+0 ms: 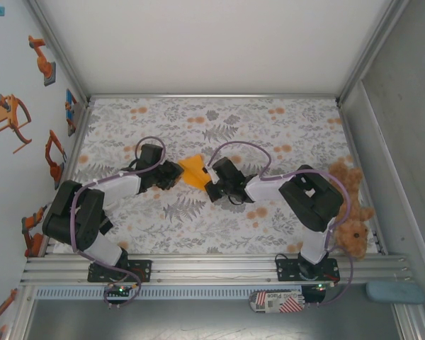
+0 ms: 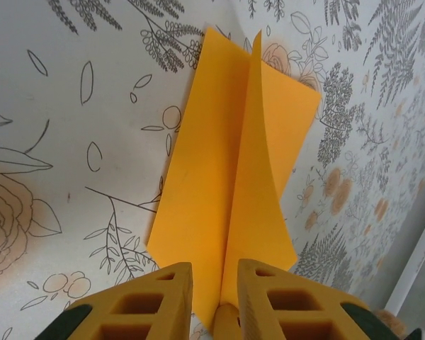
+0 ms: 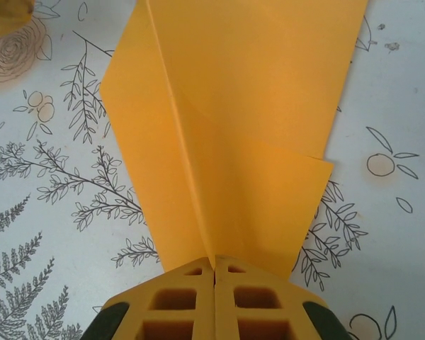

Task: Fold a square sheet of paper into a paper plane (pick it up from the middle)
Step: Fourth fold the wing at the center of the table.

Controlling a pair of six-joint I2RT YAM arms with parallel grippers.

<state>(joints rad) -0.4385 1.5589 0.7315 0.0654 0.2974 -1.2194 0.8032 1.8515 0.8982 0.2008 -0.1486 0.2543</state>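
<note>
My R fingers pinch the thin, floppy paper at its crease end; L fingers slightly apart astride it.

Creased orange-yellow paper plane, mid-table

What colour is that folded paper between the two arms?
Plain orange-yellow, no print. The paper shows best in the right wrist view.

Matt, smooth paper plane on soft printed cloth.
</note>
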